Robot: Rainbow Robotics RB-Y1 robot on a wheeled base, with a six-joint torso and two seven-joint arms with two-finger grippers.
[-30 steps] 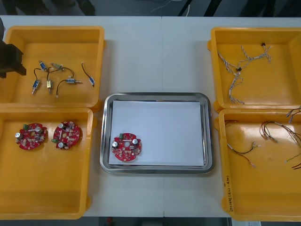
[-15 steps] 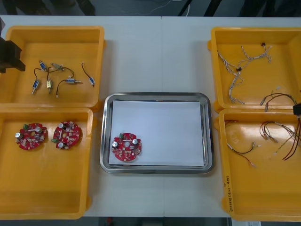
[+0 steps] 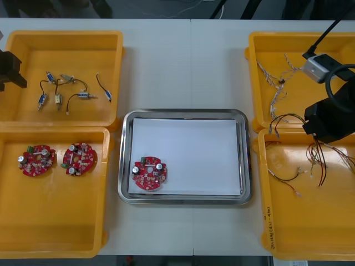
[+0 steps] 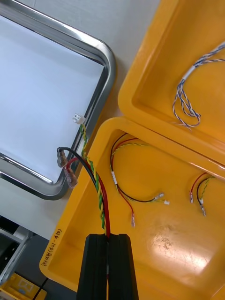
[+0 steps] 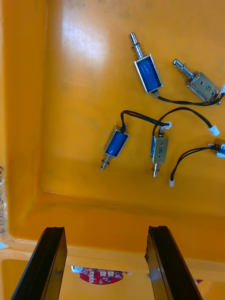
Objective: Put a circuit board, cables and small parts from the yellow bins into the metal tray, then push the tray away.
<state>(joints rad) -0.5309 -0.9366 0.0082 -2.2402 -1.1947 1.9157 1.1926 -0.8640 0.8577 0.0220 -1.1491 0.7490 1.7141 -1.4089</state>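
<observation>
A light table (image 3: pixel 183 66) spans the scene, and a thin seam (image 3: pixel 190 61) runs from its far edge toward the middle. Dark floor (image 3: pixel 150 8) lies beyond that edge. Below the near edge stands a grey metal frame (image 4: pixel 10 253) beside a yellow object (image 4: pixel 21 287).

— Tray entry?
— Rectangular shiny metal tray (image 3: pixel 183 112), white inside, table centre; one round red circuit board (image 3: pixel 148 173) flat in its near-left corner
— Bins?
— Left yellow bins (image 3: pixel 66 34): small metal parts (image 3: pixel 58 91) in the far one, two more boards (image 3: pixel 36 160) in the near one. Right: twisted blue-and-white cables (image 3: pixel 280 83); red, yellow and black cable (image 4: pixel 96 183) raised, pinched by right gripper (image 4: pixel 108 236)
</observation>
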